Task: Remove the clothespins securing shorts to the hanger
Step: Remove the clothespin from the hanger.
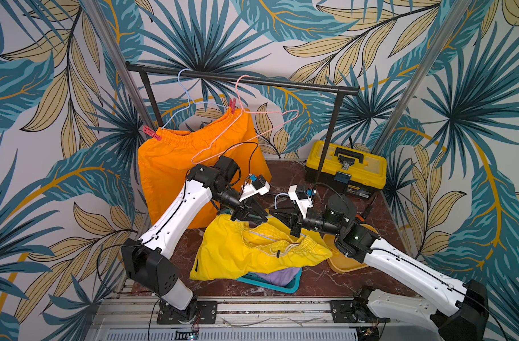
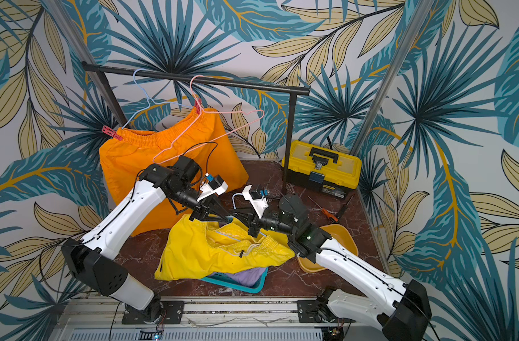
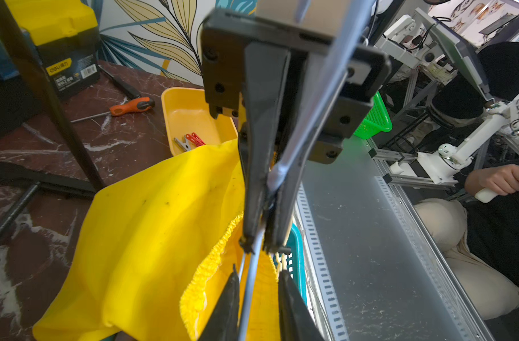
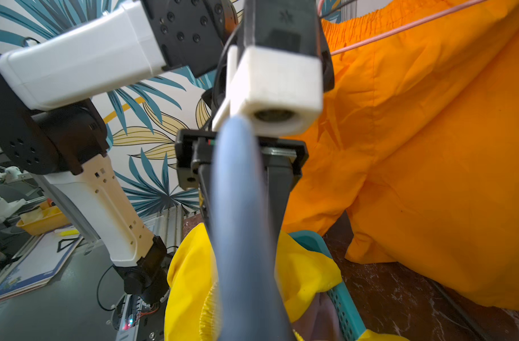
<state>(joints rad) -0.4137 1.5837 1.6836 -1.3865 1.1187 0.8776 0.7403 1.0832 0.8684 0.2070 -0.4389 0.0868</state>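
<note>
Three shorts: orange shorts (image 1: 190, 165) hang back-left over the tabletop (image 1: 311, 283) with two red clothespins (image 1: 150, 133) on the waistband; yellow shorts (image 1: 237, 257) drape the front-centre basket (image 1: 285, 285) over lilac shorts (image 1: 277, 276). Tray (image 3: 178, 112), right edge: one grey clothespin (image 3: 181, 144), one red clothespin (image 3: 195, 139). Arms reach low inward, tips meeting: left gripper (image 1: 264, 218) jaws apart around the hanger wire (image 3: 250, 280), right gripper (image 3: 258, 246) clamped on it.

The small lilac fabric shorts (image 1: 277, 277) lie almost wholly hidden under the bright yellow fabric shorts (image 1: 231, 254) in the teal plastic basket (image 1: 289, 288). That yellow cloth covers part of the red and grey plastic clothespins (image 3: 193, 140) in the yellow plastic tray (image 3: 187, 115). The pale blue wire hanger (image 4: 240, 221) is a close blur in the right wrist view.
</note>
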